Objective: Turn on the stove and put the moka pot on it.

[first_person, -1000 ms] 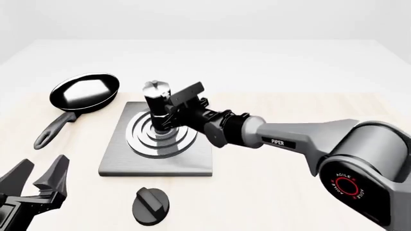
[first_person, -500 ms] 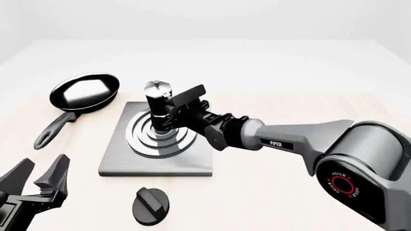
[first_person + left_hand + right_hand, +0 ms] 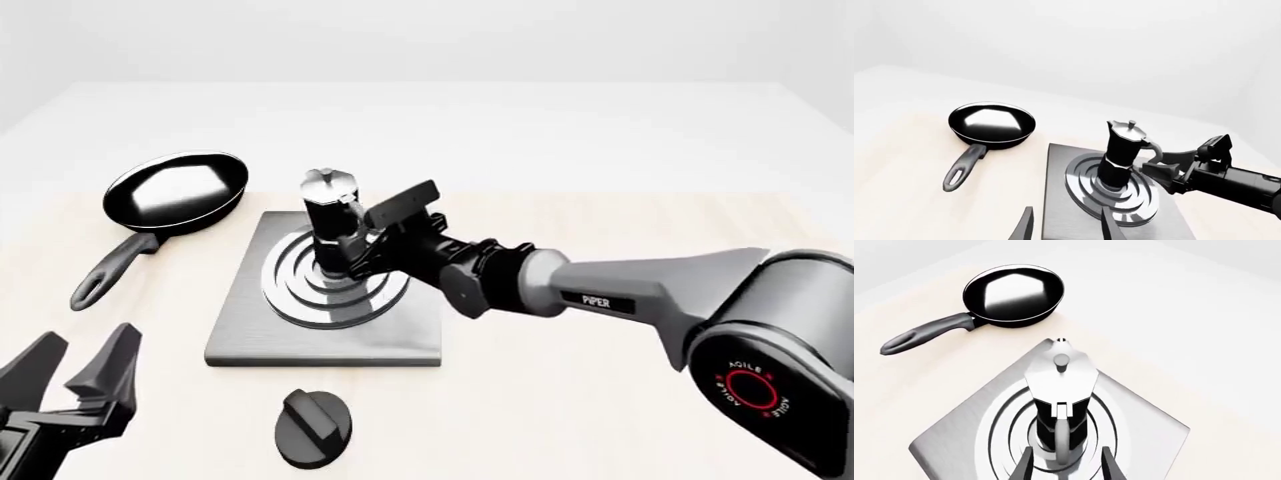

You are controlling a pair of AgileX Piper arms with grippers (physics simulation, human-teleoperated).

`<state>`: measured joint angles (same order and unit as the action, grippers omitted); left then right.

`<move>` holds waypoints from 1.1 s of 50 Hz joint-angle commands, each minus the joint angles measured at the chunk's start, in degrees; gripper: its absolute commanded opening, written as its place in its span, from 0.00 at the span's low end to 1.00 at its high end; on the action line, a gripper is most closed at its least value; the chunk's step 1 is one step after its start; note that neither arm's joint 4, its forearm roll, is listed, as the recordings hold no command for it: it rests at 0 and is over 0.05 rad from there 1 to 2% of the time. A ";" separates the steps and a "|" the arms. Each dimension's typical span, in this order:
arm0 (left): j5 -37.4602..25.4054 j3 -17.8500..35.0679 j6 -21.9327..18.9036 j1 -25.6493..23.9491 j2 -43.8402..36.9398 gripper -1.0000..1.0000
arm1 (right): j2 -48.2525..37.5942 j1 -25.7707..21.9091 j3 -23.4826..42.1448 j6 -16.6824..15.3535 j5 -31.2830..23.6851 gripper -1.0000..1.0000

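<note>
Small black faceted moka pot (image 3: 328,226) upright on ring burner; rigid, top-heavy; grip handle. Right gripper (image 3: 378,250) open, empty

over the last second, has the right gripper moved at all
Yes. The right gripper has backed away from the moka pot, toward the stove's right edge, with its fingers open around the handle. The pot stands unmoved on the burner.

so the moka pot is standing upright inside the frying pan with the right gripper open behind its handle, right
Not quite. The moka pot stands upright on the stove's ring burner, not in the frying pan, which sits apart, off the slab's far left corner. The front view shows it. The right gripper is open at the handle, as you said.
</note>
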<state>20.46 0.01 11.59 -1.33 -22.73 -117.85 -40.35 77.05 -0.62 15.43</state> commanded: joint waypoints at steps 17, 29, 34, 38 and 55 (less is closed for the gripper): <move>-7.92 0.01 -0.36 0.27 10.33 1.00 | 21.38 0.62 -18.19 -1.75 -1.17 1.00; -11.30 0.02 -0.88 0.46 14.80 1.00 | 34.89 1.31 -25.55 -4.10 -5.21 1.00; -13.42 0.03 -1.53 0.41 17.46 1.00 | 40.89 1.06 -27.88 -4.35 -7.91 1.00; -14.33 0.04 -1.68 0.52 18.60 1.00 | 45.01 1.59 -29.07 -4.38 -10.01 1.00; -16.07 0.17 -2.18 0.67 20.95 1.00 | 61.87 5.70 -34.32 -4.98 -18.70 1.00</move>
<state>5.71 0.11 9.69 -0.78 -3.52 -65.29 -36.55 45.88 -5.14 1.52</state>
